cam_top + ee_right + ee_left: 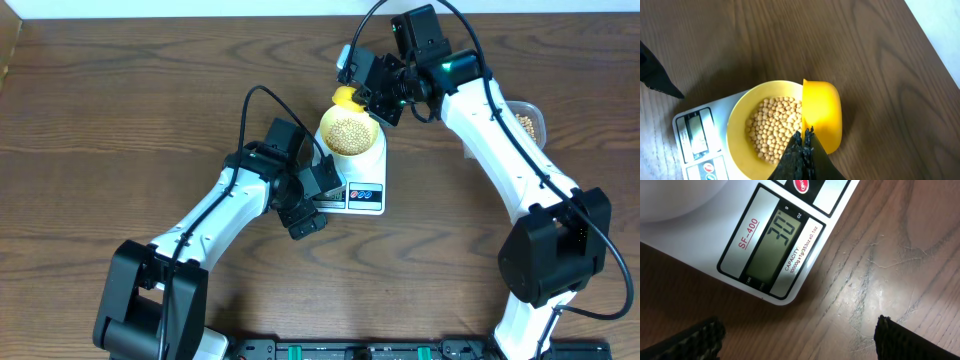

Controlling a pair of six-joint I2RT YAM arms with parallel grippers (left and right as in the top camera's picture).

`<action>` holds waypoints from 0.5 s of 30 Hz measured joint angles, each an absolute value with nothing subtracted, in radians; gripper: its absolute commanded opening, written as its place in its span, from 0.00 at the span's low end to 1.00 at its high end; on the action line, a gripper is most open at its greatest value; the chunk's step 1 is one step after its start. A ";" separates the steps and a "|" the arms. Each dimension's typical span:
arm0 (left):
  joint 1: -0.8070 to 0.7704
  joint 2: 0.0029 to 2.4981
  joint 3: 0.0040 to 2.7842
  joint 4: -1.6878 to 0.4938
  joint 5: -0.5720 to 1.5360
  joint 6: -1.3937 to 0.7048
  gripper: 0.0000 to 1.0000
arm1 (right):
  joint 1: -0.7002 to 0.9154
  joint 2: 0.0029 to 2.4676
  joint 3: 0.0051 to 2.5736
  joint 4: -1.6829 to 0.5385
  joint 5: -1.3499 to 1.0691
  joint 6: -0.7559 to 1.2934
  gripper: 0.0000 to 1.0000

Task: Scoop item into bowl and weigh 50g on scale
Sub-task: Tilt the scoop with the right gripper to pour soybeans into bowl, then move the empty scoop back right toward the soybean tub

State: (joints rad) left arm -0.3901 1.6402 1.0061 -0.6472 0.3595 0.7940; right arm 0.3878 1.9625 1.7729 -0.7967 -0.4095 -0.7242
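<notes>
Overhead, progress: the bowl (324, 128) already sits on the scale (367, 176) and holds a heap of beans (350, 132). Scooping is well under way. What remains, in my judgement, is checking the weight and trimming it to target.
Overhead, right gripper (374, 98): it is at the bowl's far rim with the yellow scoop (343, 97) at its tip. More beans wait in the clear tub (528, 120), well apart on the right.
Overhead, left gripper (320, 200): it hovers beside the front of the scale and carries nothing.
Left wrist, tool: the fingers (695, 340) are spread wide over bare table (900, 255), empty.
Left wrist, display (775, 242): it shows a two-digit reading, turned sideways. I cannot read it for certain, so I cannot tell how far off the target is.
Right wrist, tool: the fingertips (802, 145) are pressed together, seemingly pinching the scoop's handle, which is hidden.
Right wrist, scoop (822, 115): it is tipped on its side, with its cup at the bowl's rim (737, 125). No beans show in it.
Right wrist, beans (775, 127): they lie in the bowl just beside the scoop's mouth, covering the bottom.
Right wrist, scale (710, 106): it is under the bowl, with its display toward the left arm.
</notes>
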 measured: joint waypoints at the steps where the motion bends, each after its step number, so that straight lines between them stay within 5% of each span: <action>1: -0.390 1.640 1.006 -0.647 0.360 0.794 0.98 | 0.388 1.963 1.773 -0.797 -0.409 -0.724 0.01; 15: -0.390 1.640 1.006 -0.647 0.360 0.794 0.98 | 0.354 1.963 1.776 -0.710 -0.490 -0.610 0.01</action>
